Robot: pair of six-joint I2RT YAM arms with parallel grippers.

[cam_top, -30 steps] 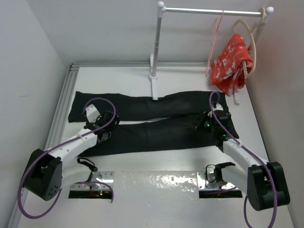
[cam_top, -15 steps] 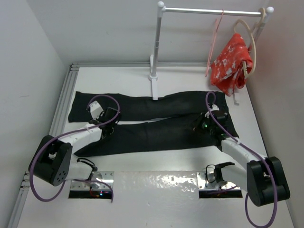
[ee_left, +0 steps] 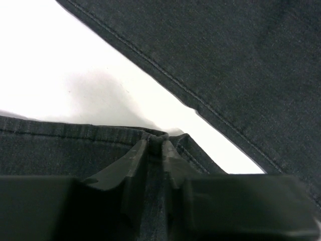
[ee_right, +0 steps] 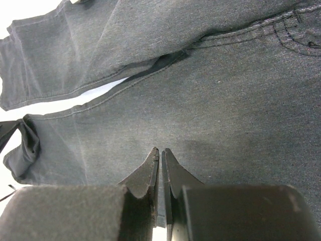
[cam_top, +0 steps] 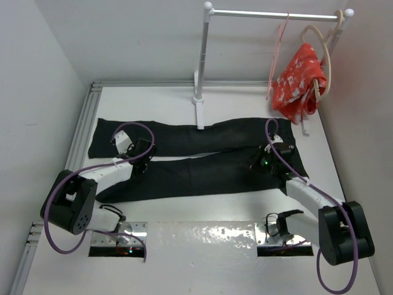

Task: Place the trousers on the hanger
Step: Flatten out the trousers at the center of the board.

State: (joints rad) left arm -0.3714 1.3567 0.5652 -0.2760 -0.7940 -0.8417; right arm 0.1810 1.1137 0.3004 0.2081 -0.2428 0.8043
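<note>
The black trousers [cam_top: 202, 173] lie flat on the white table, waist at the right, both legs running left. My left gripper [cam_top: 140, 165] is low on the near leg's upper edge. In the left wrist view it [ee_left: 155, 141] is shut, with a bunched fold of the trousers [ee_left: 241, 60] between its tips. My right gripper [cam_top: 263, 163] hovers above the waist end. In the right wrist view it [ee_right: 160, 151] is shut, with nothing between its fingers. The pink-red wire hanger [cam_top: 279, 49] hangs on the rail at the back right.
A white clothes rack [cam_top: 201, 61] stands at the back, its foot touching the far leg. A beige hanger [cam_top: 323, 55] with a red patterned cloth [cam_top: 301, 80] hangs at the rail's right end. White walls close in on the left and right.
My left arm has swung its elbow right and its gripper has come down a little. My right gripper has barely moved.
</note>
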